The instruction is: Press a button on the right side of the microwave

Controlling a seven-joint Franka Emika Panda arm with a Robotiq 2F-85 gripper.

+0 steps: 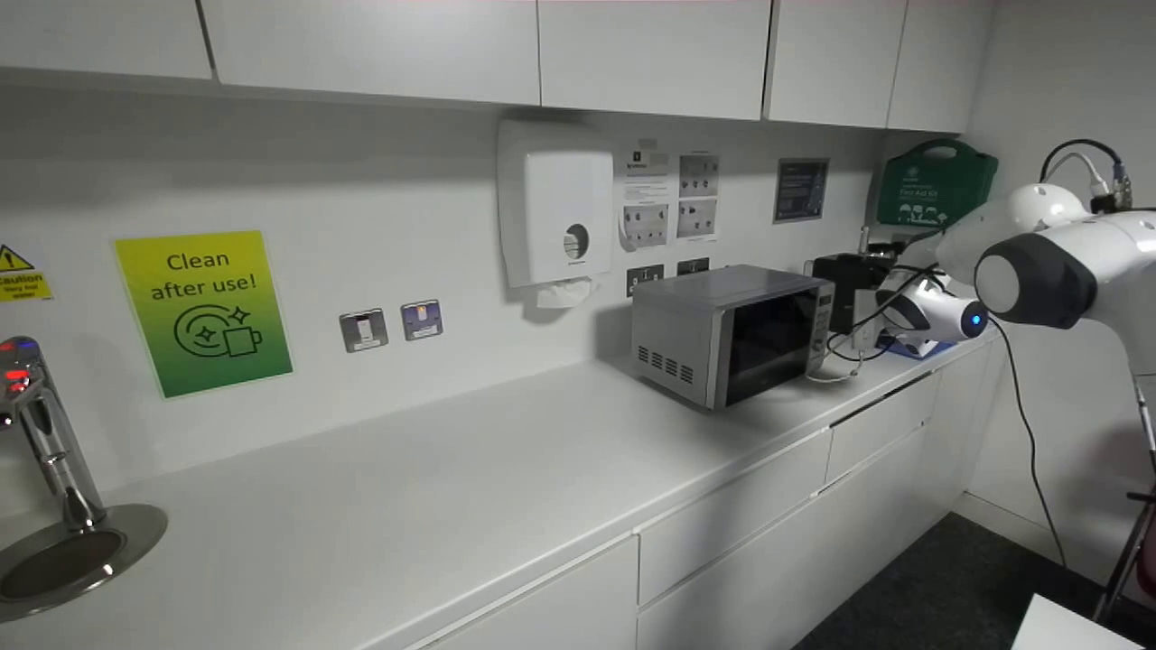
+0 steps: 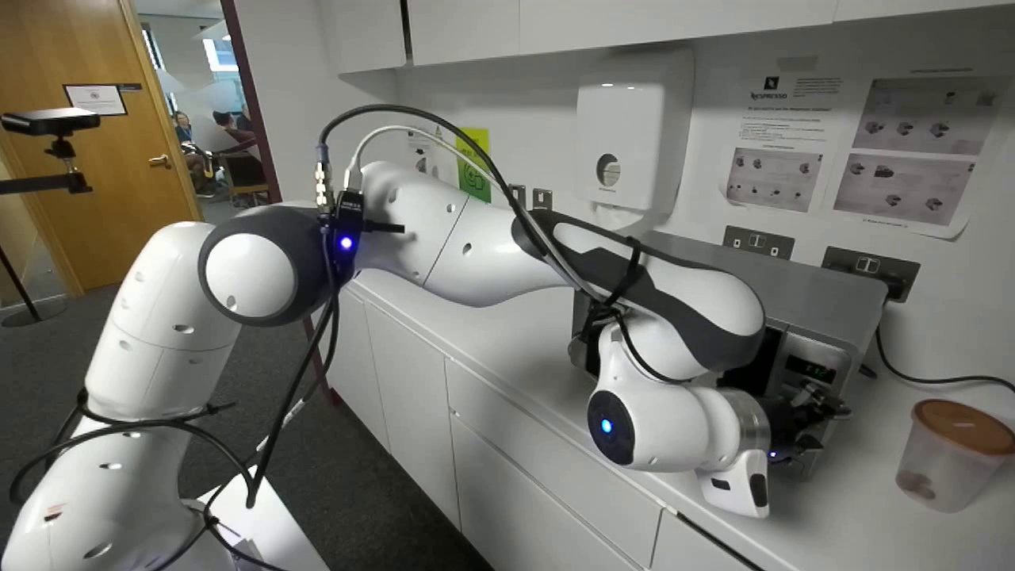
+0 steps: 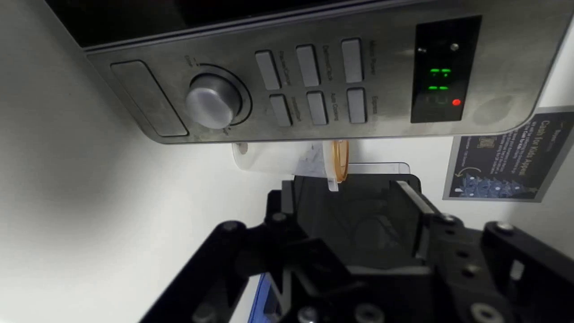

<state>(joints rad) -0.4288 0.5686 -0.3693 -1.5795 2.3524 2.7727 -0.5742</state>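
Observation:
The silver-grey microwave [image 1: 673, 338] stands on the counter; its top also shows in an exterior view [image 2: 801, 277]. In the wrist view its control strip [image 3: 390, 49] runs sideways across the top. The strip carries a round knob [image 3: 213, 101], several grey buttons [image 3: 316, 107] in two rows and a lit green display [image 3: 446, 69]. My gripper [image 3: 345, 193] is open, with nothing between its fingers. In an exterior view the gripper [image 2: 817, 416] is close to the control strip and covers part of it. In the wrist view its fingers are beside the strip, apart from the buttons.
A clear tub with an orange lid [image 2: 944, 464] stands beyond the microwave, also in the wrist view [image 3: 287, 159]. A black appliance [image 1: 844, 284] stands behind the gripper. A blue item [image 1: 912, 348] lies near it. A white dispenser [image 1: 555, 208] hangs on the wall.

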